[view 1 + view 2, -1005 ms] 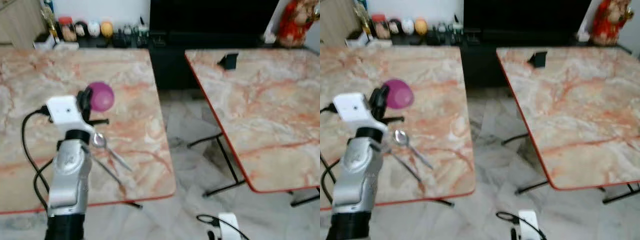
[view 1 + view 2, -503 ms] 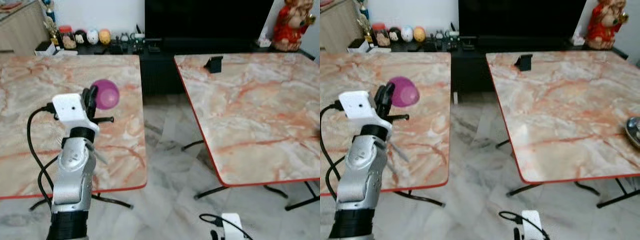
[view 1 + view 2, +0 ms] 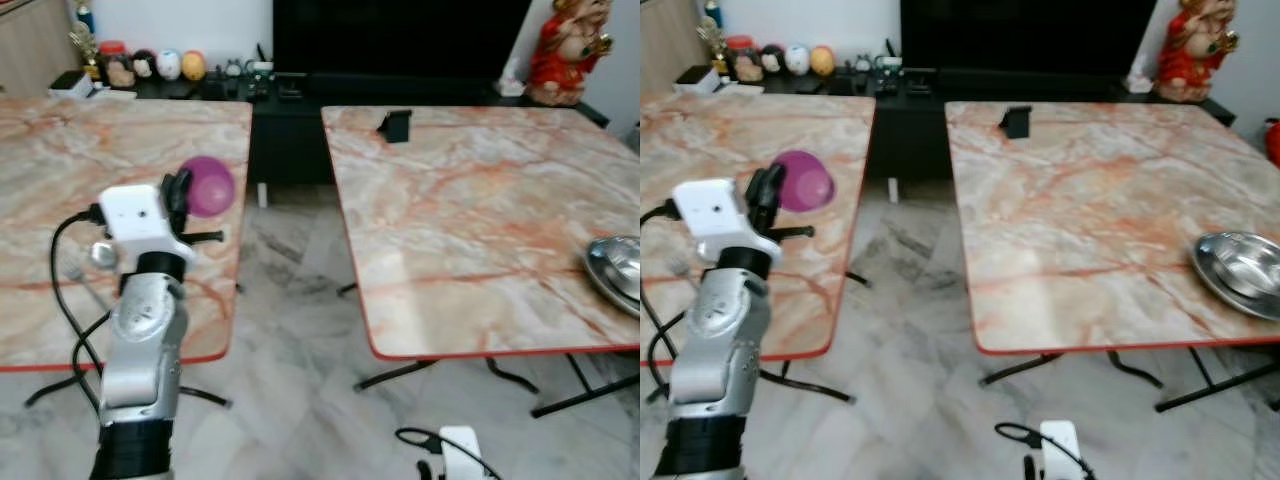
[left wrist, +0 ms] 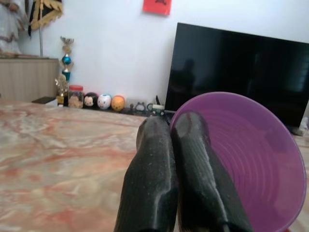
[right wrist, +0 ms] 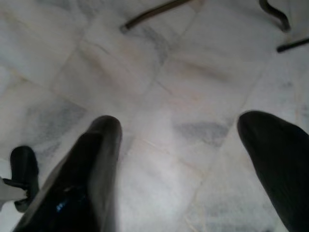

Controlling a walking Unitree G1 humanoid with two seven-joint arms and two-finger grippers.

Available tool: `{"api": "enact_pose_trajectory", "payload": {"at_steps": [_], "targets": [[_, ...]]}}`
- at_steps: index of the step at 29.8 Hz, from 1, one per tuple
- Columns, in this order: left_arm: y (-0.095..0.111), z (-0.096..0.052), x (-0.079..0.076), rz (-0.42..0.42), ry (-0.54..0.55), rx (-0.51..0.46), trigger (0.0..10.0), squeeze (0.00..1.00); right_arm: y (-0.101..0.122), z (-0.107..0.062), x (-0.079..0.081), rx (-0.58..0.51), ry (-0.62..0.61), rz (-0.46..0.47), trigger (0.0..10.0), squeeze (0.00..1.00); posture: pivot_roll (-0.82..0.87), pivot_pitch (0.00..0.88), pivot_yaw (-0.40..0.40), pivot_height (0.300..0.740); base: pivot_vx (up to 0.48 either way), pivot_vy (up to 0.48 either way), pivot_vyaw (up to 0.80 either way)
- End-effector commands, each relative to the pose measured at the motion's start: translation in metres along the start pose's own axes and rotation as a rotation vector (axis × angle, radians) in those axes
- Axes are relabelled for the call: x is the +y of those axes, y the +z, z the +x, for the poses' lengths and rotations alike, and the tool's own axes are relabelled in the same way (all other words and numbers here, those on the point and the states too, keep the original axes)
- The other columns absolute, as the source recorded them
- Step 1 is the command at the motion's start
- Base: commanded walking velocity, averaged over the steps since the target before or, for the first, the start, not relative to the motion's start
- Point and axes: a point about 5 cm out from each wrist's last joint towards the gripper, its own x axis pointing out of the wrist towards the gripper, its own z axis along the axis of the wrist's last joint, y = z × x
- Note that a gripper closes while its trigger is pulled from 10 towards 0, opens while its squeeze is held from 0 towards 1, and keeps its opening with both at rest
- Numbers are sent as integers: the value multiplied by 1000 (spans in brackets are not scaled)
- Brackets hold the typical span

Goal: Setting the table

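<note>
left gripper [image 4: 169, 145] clamped on the rim of an empty purple bowl [image 3: 208, 187], right gripper [image 5: 178, 159] hanging wide open, steel bowl [image 3: 1240, 270] on the right table [image 3: 1080, 200] looks empty too

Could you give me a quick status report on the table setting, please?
Left gripper shut on purple bowl, held over the left table. Right gripper open, idle above the floor. Metal bowl on the right table.

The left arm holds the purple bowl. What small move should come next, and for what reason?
Probably keep turning toward the right table and carry the purple bowl over it. The left end effector is shut on the bowl's rim, held above the left table, while a metal dish already sits on the right table, which suggests the setting goes there.
</note>
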Motion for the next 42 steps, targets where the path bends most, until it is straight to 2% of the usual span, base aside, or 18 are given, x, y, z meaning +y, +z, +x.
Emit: {"api": "enact_pose_trajectory", "payload": {"at_steps": [1, 6, 9, 17, 34, 42], "targets": [[0, 2, -10, -26, -38, -2, 10000, 0, 1, 0, -9, -2, -19, -2, 10000, 0, 3, 0, -69, 740, 0, -424, 0], [-3, -2, -13, 12, -68, 6, 10000, 0, 1, 0, -10, -9, -15, -14, 10000, 0, -4, 0, -62, 740, 0, -422, 0], [-4, -2, -8, 73, -97, 5, 10000, 0, 1, 0, -9, -9, -17, -6, 10000, 0, -7, 0, -57, 740, 0, -421, 0], [-5, -3, 0, 138, -111, 11, 10000, 0, 1, 0, -9, -7, -15, -7, 10000, 0, -4, 0, -59, 740, 0, -421, 0], [-7, -2, 3, 145, -104, 15, 10000, 0, -1, 0, -10, -10, -7, -42, 10000, 0, -7, 0, -63, 740, 0, -422, 0], [-6, -1, 6, 159, -111, 14, 10000, 0, 0, 0, -10, -12, -7, -40, 10000, 0, -7, 0, -64, 740, 0, -421, 525]]}}
